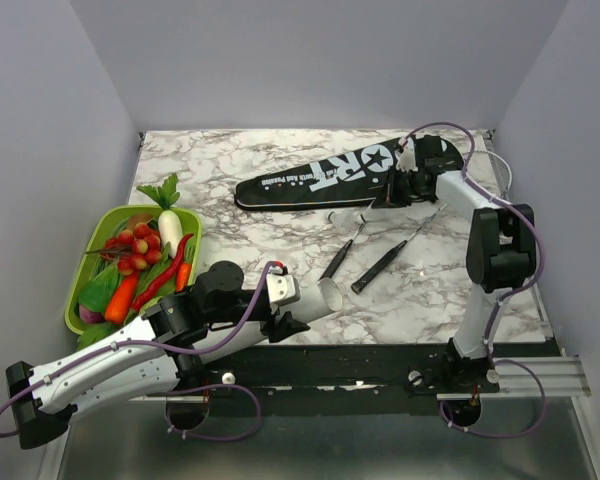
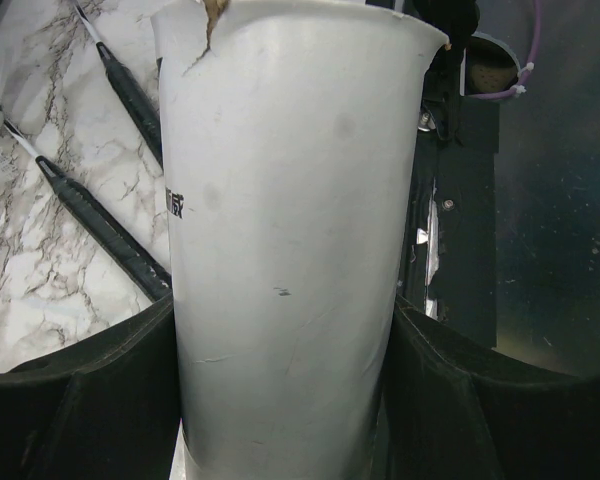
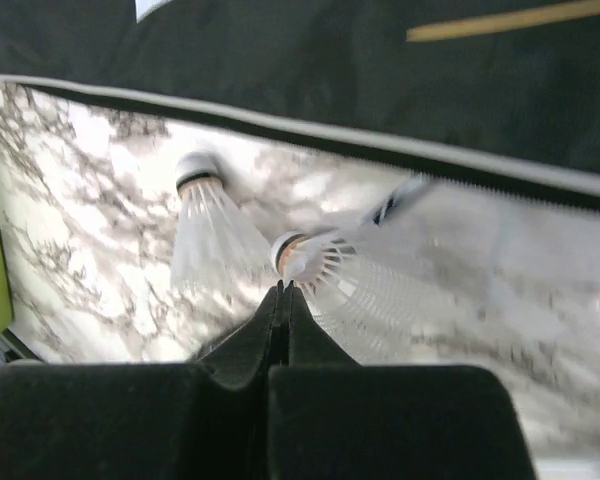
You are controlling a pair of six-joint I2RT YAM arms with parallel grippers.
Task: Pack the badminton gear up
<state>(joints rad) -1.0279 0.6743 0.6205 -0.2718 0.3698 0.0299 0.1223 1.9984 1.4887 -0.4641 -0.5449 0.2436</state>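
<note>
Badminton gear, right side first: the right gripper point(image 3: 284, 298) has its fingers pressed flat together, tips right by the cork of a shuttlecock point(image 3: 315, 262). Can't tell if it's pinching anything. A second shuttlecock point(image 3: 205, 215) lies just beside it. Both sit next to the black bag point(image 1: 310, 178), flat at the back of the marble table point(image 1: 230, 240), white "ORT" and a star showing, small print unreadable. The left gripper point(image 2: 285, 400) is clamped on a white tube point(image 2: 290, 200); its tiny dark print is illegible. The left racket point(image 1: 337, 262) and right racket point(image 1: 382, 267) lie just in front of the bag.
</note>
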